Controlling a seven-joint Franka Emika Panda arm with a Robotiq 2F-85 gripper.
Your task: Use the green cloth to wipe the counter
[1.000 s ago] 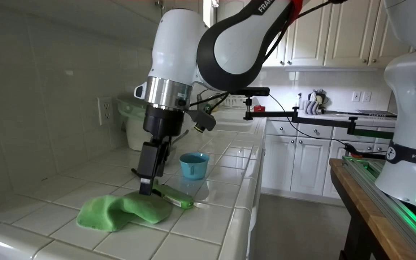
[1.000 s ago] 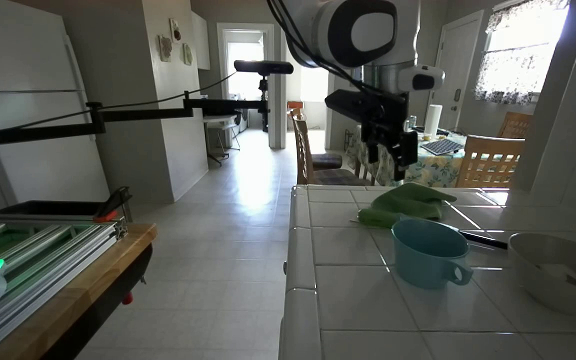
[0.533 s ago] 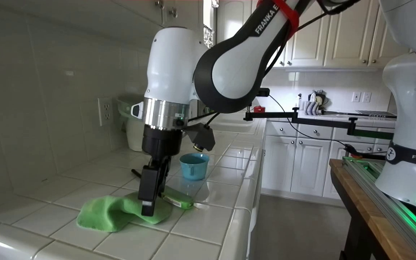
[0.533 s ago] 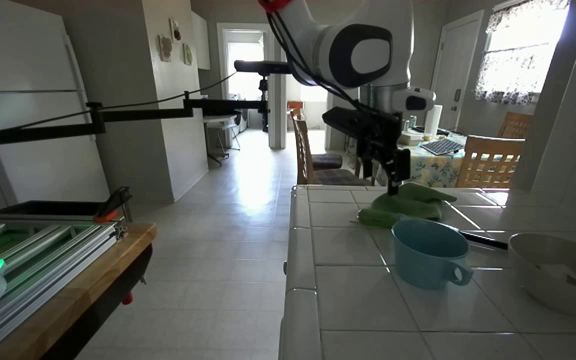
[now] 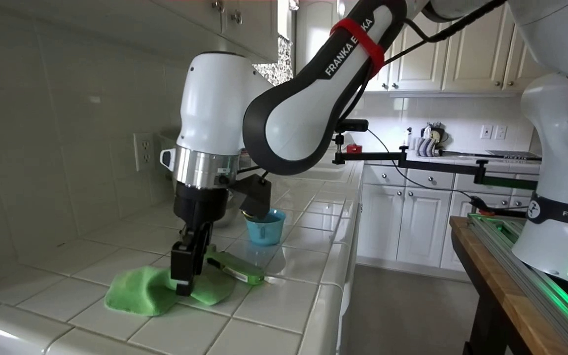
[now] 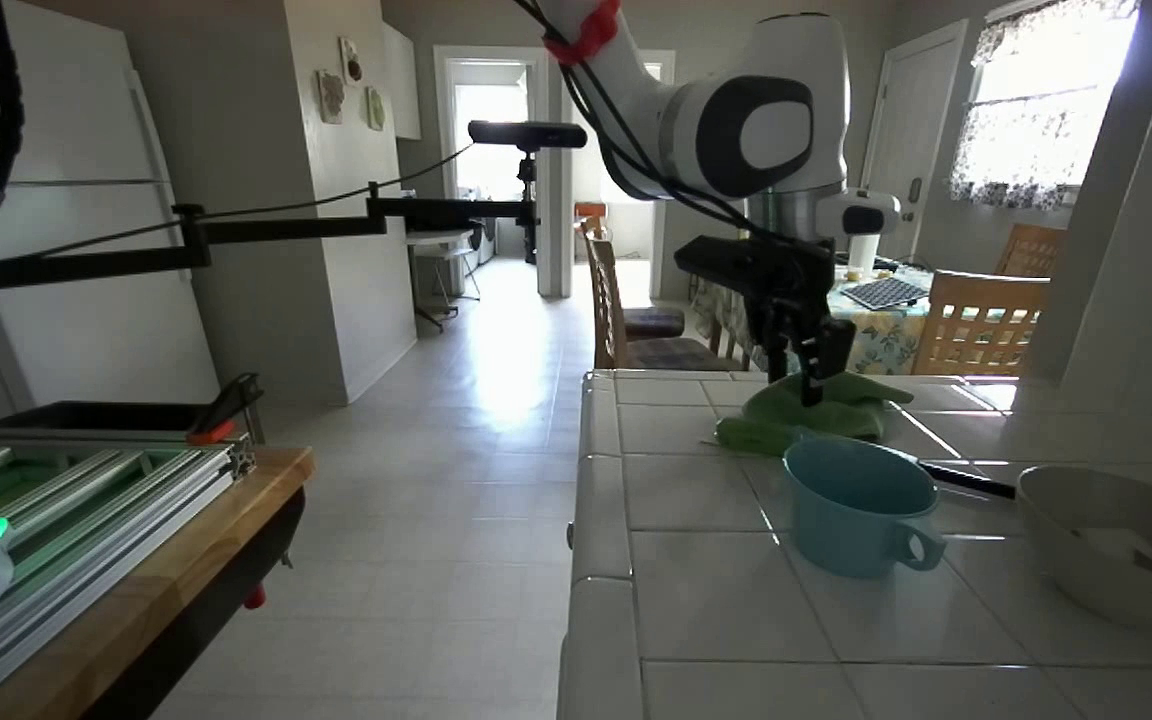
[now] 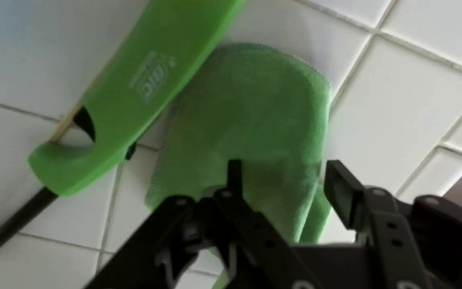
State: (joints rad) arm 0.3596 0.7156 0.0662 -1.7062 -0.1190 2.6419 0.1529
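Note:
The green cloth (image 5: 138,292) lies folded and rumpled on the white tiled counter (image 5: 190,335). It also shows in the wrist view (image 7: 255,100) and in an exterior view (image 6: 856,392), partly behind the gripper. My gripper (image 5: 191,285) points down at the middle of the cloth, with its fingertips low over it. In the wrist view the gripper (image 7: 282,170) is open, one finger (image 7: 235,176) over the cloth and the other finger (image 7: 341,188) just beyond its side edge. A fold of cloth lies between them. Whether the fingertips touch the cloth I cannot tell.
A green lighter (image 7: 155,80) with a black tip lies right beside the cloth. A blue cup (image 6: 861,510) and a white bowl (image 6: 1116,540) stand on the counter farther along. A tiled wall (image 5: 67,148) bounds the counter's back; its rounded front edge (image 5: 331,268) drops to the floor.
My gripper has come down from above the cloth and turned more upright. In the last half second it has shifted toward the cloth's middle. The cloth, lighter and cup have not moved.

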